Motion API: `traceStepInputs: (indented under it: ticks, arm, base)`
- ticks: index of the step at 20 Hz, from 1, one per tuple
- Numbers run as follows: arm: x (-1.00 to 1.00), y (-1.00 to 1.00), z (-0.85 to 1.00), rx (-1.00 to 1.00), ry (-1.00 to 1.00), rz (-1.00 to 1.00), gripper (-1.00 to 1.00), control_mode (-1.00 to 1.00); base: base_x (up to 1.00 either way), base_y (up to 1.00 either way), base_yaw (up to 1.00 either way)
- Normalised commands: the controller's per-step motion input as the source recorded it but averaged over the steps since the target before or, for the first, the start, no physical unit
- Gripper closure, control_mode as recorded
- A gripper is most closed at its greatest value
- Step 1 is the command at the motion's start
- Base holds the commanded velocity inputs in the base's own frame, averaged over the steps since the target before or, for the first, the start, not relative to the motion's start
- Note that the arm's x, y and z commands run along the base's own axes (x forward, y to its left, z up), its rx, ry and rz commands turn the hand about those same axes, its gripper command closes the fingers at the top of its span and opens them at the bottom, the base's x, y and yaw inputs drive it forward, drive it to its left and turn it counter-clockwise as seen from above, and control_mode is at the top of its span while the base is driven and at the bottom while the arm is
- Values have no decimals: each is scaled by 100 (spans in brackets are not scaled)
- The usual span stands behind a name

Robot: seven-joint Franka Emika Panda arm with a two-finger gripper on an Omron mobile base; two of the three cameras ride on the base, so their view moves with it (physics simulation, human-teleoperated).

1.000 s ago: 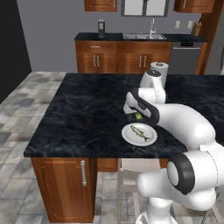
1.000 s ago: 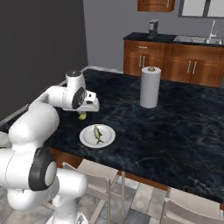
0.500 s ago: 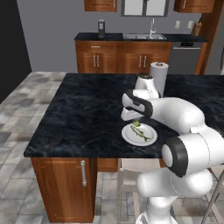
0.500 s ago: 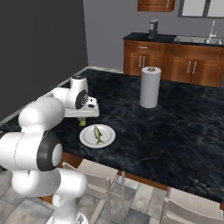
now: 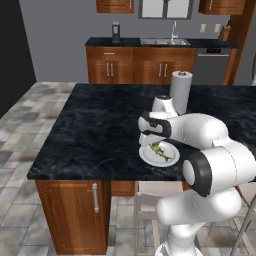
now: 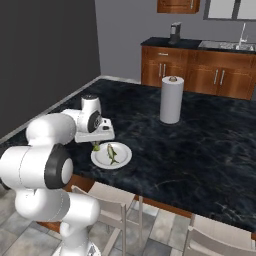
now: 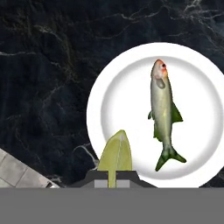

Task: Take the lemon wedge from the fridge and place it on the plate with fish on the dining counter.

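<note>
The gripper hangs just above the dining counter, its 2 fingers pinched tight on the lemon wedge. In the hand view the wedge sticks up from between the tips at about 6 o'clock, its pointed end lying over the near rim of the plate, while the fish lies lengthwise toward 3 o'clock of the plate's middle, head toward 12. From the right base view the wedge sits at the plate's 9 o'clock edge, so it is over the rim more than over the well. The left base view shows the same thing: the gripper low at the plate's far side, fish just beside it.

The step in hand looks like the final placing. To do it well, I would carry the wedge a little further toward the plate's centre (into the bare patch at 9 o'clock of the fish), lower until it nearly touches, and only then part the fingers. Letting go where it hangs now risks the wedge tipping off the rim onto the stone. Coming down on the fish would nudge it, so keep to the open side. A paper towel roll stands well apart at 1 o'clock and is no obstacle.
</note>
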Motion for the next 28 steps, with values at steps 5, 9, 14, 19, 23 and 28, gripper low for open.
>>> traceStepInputs:
  ticks: [5,9,14,19,23,28]
  arm:
    - [3,-9,-11,0,0,3,100,-100]
    - [0,-8,-4,0,-2,4,100,-100]
    - [3,-4,-8,0,-3,1,100,-100]
    - [8,0,-17,-3,-5,0,100,-100]
    - [23,0,-21,-3,-5,0,100,-100]
    - [20,0,-14,-2,-3,0,100,-100]
  base:
    - [0,0,0]
    - [0,0,0]
    - [0,0,0]
    - [0,0,0]
    - [0,0,0]
    - [0,0,0]
